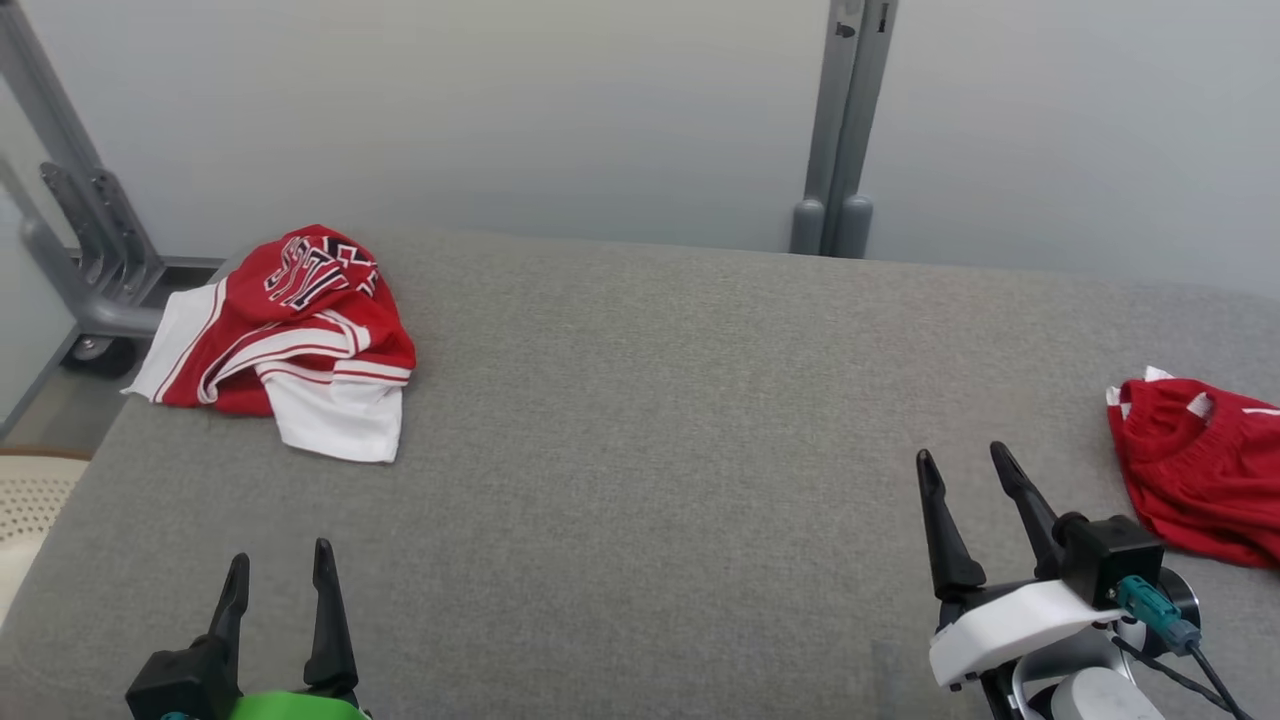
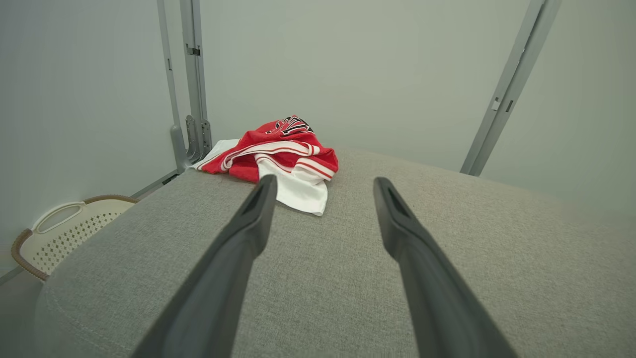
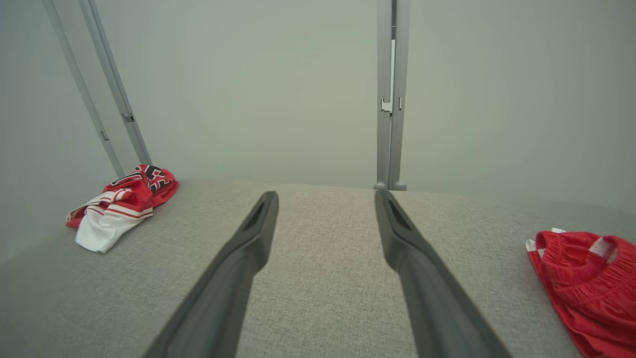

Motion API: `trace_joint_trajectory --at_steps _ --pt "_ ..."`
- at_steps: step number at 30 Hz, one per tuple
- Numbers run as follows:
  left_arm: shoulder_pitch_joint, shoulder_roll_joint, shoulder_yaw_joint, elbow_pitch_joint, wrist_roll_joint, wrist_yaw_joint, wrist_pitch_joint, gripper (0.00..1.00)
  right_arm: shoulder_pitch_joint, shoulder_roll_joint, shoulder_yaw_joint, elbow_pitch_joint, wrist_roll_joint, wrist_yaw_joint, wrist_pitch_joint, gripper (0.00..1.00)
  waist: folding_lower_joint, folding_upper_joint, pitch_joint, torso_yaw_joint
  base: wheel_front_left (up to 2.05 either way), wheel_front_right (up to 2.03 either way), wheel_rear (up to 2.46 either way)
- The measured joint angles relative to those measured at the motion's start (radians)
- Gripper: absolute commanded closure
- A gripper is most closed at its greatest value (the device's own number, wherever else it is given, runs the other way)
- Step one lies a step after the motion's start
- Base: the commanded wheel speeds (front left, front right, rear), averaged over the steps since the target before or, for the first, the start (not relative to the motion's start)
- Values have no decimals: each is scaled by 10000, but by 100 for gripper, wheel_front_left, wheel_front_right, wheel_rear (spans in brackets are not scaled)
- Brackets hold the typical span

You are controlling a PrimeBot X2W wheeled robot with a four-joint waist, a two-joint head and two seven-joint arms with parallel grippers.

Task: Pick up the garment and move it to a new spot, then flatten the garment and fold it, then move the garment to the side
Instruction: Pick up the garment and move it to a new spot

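Ahead of the spread, empty left gripper [image 1: 281, 552], well apart on the counter [image 1: 650, 420], the crumpled red-and-white garment [image 1: 290, 330] is noted lying crosswise; the right gripper [image 1: 962, 452], likewise spread and empty, is judged farther off.

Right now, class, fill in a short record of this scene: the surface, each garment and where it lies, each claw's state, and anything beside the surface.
Surface: grey fabric top
Far left corner: red and white garment, crumpled in a heap
Right edge: red garment, partly cut off by the head view
Left claw: open, holding nothing
Right claw: open, holding nothing
Beside surface, left: cream basket
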Motion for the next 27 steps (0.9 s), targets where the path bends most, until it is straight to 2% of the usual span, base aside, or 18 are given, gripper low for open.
trace_joint_trajectory --at_steps 12,16,27 --pt "66 -4 -412 -104 94 0 251 0 145 19 -282 -174 0 -13 0 0 0 0 -4 1590 0 0 0" --pt "67 -4 -121 -247 92 0 276 0 157 40 -140 -180 -134 -13 4 0 0 0 55 2034 0 0 0" --pt "-74 -2 -86 -433 -234 0 443 0 157 21 -173 -265 -272 -15 151 0 0 0 370 2168 0 0 0"
